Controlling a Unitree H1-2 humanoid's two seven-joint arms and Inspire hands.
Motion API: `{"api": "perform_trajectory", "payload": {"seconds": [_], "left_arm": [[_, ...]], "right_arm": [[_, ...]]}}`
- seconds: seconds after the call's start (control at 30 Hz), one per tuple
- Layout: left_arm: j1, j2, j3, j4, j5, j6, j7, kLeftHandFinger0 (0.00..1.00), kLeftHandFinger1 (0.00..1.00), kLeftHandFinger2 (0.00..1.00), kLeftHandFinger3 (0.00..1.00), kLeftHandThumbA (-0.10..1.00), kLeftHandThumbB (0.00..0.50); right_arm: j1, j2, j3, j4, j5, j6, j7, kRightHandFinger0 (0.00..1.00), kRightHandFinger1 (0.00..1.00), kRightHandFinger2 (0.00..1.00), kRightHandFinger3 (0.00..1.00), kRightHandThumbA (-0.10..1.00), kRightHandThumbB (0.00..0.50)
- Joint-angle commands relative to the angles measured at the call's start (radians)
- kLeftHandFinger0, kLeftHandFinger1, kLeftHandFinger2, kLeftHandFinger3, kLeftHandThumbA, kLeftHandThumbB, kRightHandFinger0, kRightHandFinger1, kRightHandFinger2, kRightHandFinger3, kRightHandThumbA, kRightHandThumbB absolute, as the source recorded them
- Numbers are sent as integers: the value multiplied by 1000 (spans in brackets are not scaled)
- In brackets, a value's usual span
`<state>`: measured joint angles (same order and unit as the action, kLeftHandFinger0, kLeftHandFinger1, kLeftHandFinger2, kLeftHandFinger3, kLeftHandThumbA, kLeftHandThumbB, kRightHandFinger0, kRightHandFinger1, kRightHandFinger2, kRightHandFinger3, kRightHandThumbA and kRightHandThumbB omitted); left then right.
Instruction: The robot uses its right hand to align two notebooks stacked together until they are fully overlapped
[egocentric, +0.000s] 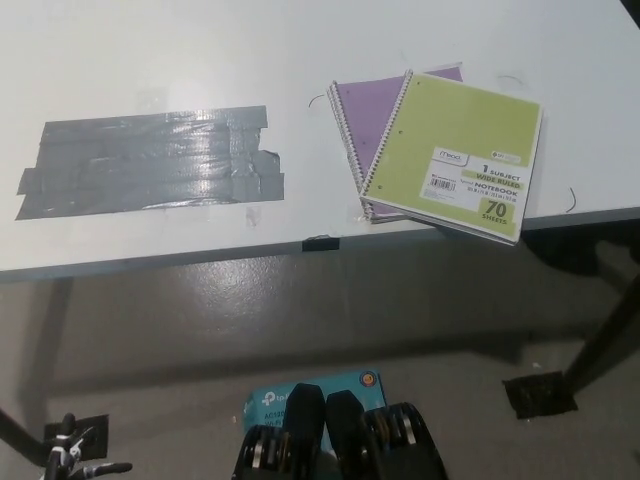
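Two spiral notebooks lie stacked at the right of the white table (200, 60). On top is the green notebook (455, 155), turned clockwise, so its lower right corner juts past the table's front edge. Beneath it sits the purple notebook (362, 105), whose upper left part shows beside the green cover. The two are skewed and only partly overlap. My black-and-white left hand (70, 455) hangs low at the picture's bottom left, far below the table, small and partly cut off. My black right hand is not in view.
A large patch of grey tape (150, 162) lies on the table's left half. A small black tape mark (320, 243) sits on the front edge. Below the table, dark leg plates (540, 393) rest on the floor, and a blue box (300, 388) lies at bottom middle.
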<state>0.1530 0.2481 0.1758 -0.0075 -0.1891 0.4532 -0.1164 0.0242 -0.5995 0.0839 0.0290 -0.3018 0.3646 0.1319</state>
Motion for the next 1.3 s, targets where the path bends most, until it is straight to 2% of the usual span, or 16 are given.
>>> {"api": "perform_trajectory", "payload": {"seconds": [0.0,0.1,0.2,0.23,0.37,0.47,0.57,0.6,0.7,0.8,0.9,1.0,1.1,1.17,1.23,1.27], "left_arm": [[7,24,-2,-37,-18,16,-31,320,426,566,999,1000,500],[6,21,-5,-41,-15,17,-29,322,423,566,994,1000,500],[-8,22,-6,-30,-11,13,-28,328,436,585,990,1000,500],[-9,22,-6,-26,-5,5,-23,330,436,561,979,1000,500],[2,17,-4,-50,-19,13,-31,272,417,555,993,1000,500],[11,24,-13,-53,-5,1,-34,311,450,571,978,1000,500],[7,21,-9,-51,-11,6,-32,299,439,567,981,1000,500],[2,19,-10,-52,-11,9,-30,290,430,556,979,1000,500],[2,21,-12,-52,-10,6,-33,287,432,550,979,1000,500],[5,25,-20,-54,-4,-6,-37,362,470,568,986,1000,500],[4,27,-19,-47,-9,-11,-41,372,475,572,982,1000,500],[7,17,-25,-50,-6,2,-36,308,450,567,972,1000,500],[2,16,-25,-48,-8,1,-39,311,445,563,961,1000,500],[0,13,-23,-53,-9,11,-33,278,424,548,956,1000,500],[3,15,-29,-53,-3,8,-36,300,441,554,969,1000,500],[7,15,-36,-52,4,-3,-37,361,464,554,975,1000,495]], "right_arm": [[-106,10,-104,-118,-118,105,37,1000,1000,1000,1000,1000,500],[-171,48,-160,-154,-217,105,86,1000,1000,1000,1000,1000,500],[-313,69,-183,-189,-333,105,127,1000,1000,1000,1000,1000,500],[-399,100,-208,-198,-353,105,152,1000,1000,1000,1000,1000,500],[-566,151,-229,-168,-462,105,216,1000,1000,1000,1000,1000,500],[-729,171,-197,-121,-503,105,247,1000,1000,1000,1000,1000,500],[-817,202,-182,-87,-554,105,272,1000,1000,1000,1000,1000,500],[-868,209,-104,-72,-611,105,299,1000,1000,1000,1000,1000,500],[-898,220,-50,-43,-632,105,317,1000,1000,1000,1000,1000,500],[-936,244,-19,12,-645,105,336,1000,1000,1000,1000,1000,500],[-975,265,6,105,-657,105,323,1000,1000,1000,1000,1000,500],[-1016,277,30,204,-658,105,317,1000,1000,1000,1000,1000,500],[-1040,289,32,260,-664,105,326,1000,1000,1000,1000,1000,500],[-1065,312,43,329,-653,105,325,1000,1000,1000,1000,1000,500],[-1075,334,40,370,-669,105,337,1000,1000,1000,1000,1000,500],[-1076,341,44,384,-676,105,336,1000,1000,1000,1000,1000,500]]}}
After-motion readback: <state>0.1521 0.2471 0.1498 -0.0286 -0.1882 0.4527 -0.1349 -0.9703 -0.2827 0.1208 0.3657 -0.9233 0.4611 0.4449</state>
